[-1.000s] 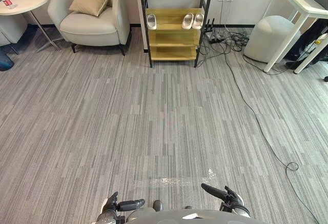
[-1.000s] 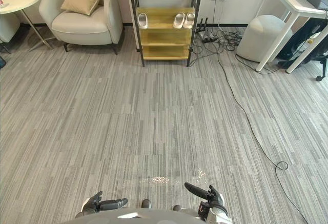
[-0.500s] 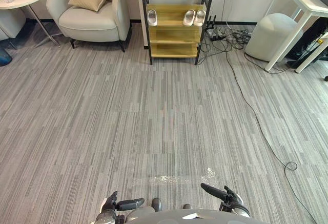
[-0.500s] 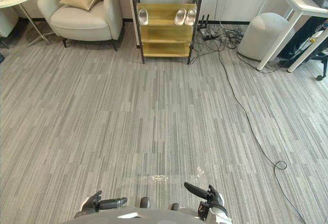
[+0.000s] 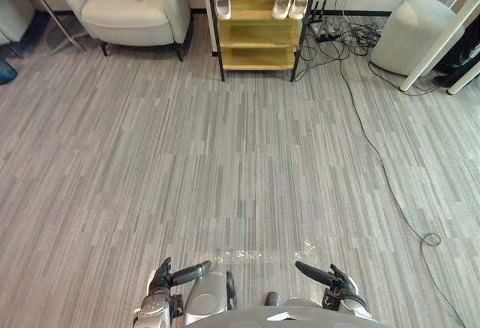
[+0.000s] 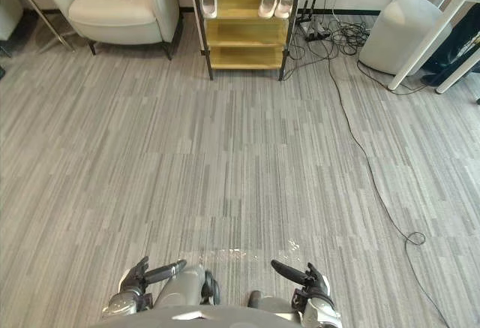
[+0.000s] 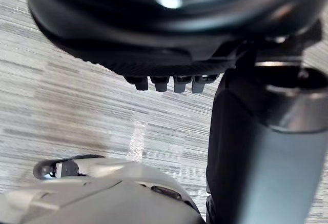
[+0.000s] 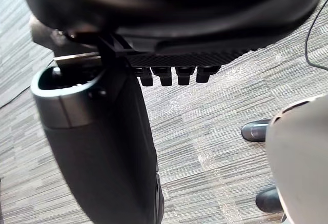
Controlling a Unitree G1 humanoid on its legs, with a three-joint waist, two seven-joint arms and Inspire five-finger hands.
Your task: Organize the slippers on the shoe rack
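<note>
The left hand (image 5: 166, 279) and right hand (image 5: 334, 287) are near-black, each on a silver-grey wrist. Close up, each palm is a glossy, rounded black shell edged with a finely ribbed strip. The fingers (image 7: 161, 83) end in small squared black tips. The thumb (image 8: 102, 147) is a thick, smooth, dark cylinder with a paler rim.

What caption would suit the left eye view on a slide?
Three pale slippers on the shoe rack across the carpet; left robot hand, right robot hand open.
</note>
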